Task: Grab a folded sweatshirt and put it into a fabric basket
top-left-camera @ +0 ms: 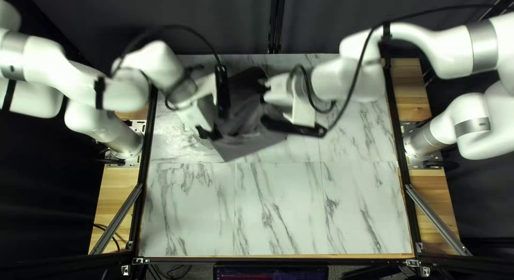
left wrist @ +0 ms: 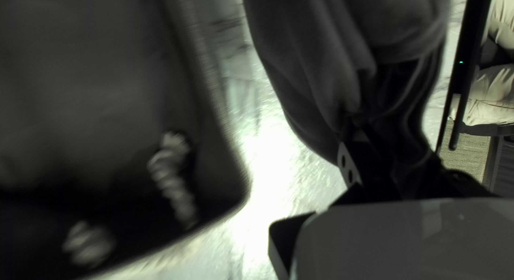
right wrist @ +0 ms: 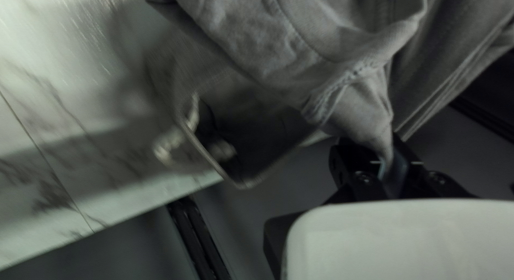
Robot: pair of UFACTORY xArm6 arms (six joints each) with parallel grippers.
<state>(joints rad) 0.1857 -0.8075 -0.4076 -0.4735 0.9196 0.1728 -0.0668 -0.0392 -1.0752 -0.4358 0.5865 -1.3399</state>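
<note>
past the near stretch of white marbled tabletop (top-left-camera: 267, 210), the left end effector (left wrist: 388, 127) and right end effector (right wrist: 375, 143) both look closed on the bunched grey cloth sweatshirt (right wrist: 257, 49). the dark fabric basket (left wrist: 224, 119) sits beyond, farther-edge side; the load likely goes that way, then down.

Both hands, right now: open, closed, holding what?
Left hand: closed, holding the sweatshirt.
Right hand: closed, holding the same sweatshirt.

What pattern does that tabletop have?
White with grey, marble-like veins; the tabletop shows best in the top left view.
</note>
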